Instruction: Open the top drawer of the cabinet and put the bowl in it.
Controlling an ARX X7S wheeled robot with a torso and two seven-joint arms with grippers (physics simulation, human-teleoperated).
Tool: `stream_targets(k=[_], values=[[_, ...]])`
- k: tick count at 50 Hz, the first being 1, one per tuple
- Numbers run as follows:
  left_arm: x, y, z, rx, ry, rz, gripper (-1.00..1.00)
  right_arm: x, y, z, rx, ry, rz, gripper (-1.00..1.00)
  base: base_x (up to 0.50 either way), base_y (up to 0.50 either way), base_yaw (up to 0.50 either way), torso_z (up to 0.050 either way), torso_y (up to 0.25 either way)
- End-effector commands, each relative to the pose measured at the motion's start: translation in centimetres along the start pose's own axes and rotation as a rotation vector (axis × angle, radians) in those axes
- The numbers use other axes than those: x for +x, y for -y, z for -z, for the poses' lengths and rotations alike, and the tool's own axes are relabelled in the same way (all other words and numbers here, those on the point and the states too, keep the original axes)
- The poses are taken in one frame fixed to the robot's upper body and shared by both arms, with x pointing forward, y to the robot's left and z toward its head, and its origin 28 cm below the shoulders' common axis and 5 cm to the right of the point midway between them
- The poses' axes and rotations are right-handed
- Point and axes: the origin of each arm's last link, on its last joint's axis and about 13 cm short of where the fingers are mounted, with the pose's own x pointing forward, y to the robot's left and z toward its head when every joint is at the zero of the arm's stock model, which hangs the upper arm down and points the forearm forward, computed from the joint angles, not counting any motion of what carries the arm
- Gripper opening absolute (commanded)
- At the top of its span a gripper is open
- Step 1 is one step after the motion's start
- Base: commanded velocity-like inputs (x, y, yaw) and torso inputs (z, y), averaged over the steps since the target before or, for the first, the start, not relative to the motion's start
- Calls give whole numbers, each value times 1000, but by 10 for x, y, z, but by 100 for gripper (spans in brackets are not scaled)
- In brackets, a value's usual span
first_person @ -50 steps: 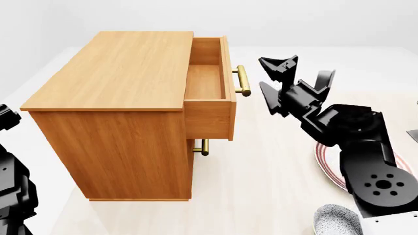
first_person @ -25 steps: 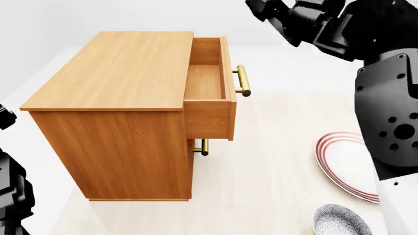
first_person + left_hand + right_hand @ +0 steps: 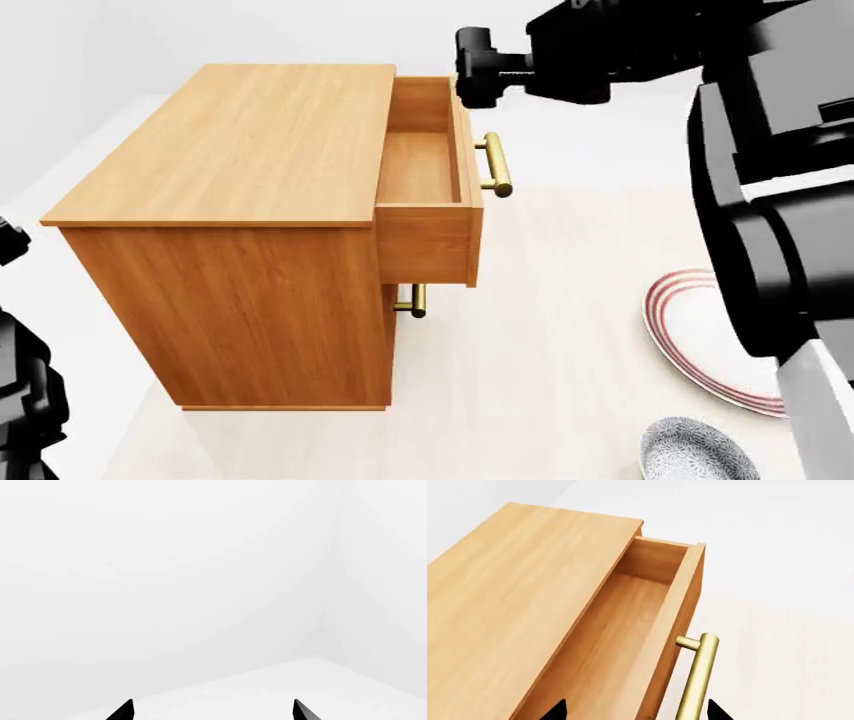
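One drawer is out: the top drawer (image 3: 424, 165) of the boxy orange-brown wood-grain cabinet (image 3: 240, 230), plain wooden box inside, brass bar handle (image 3: 495, 163) on its front, nothing in it that we can see. We judge the opening step still under way, with the bowl transfer not yet started.

The small deep round bowl (image 3: 697, 452), grey-blue speckled outside and whitish inside, sits on the pale floor well apart from the cabinet, on the handle side, just beside the flat white plate with red rim rings (image 3: 707, 340). Nothing touches it.

The right gripper (image 3: 635, 711) hangs above the drawer front near the handle. Its two black tips stand apart, clamped on nothing. The left gripper (image 3: 212, 711) faces a bare white wall, away from the cabinet, tips likewise apart and empty.

Handling, as we judge it: the bowl looks glazed ceramic, so rigid, fairly light, slick and chippable. We take it at the rim, one finger inside the wall and one outside, on the side away from the plate. Moderate squeeze, keep it level, lower it into the drawer rather than dropping it.
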Motion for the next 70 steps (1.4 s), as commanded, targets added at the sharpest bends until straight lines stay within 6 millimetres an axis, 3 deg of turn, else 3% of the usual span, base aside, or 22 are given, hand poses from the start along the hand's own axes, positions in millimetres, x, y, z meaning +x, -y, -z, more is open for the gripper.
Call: stream_targets(k=[1,16,70], values=[[0,0,2,-1,-4,0,100,-1,-15,4,-33,-141,8,100,0,0,0,0,0],[1,1,8,3,-13,0,100,-4,-26,0,20,-108,-83,100,0,0,0,0,0],[-1,0,15,2,-24,3,100,37,-9,40,47,-221,-27,100,0,0,0,0,0]])
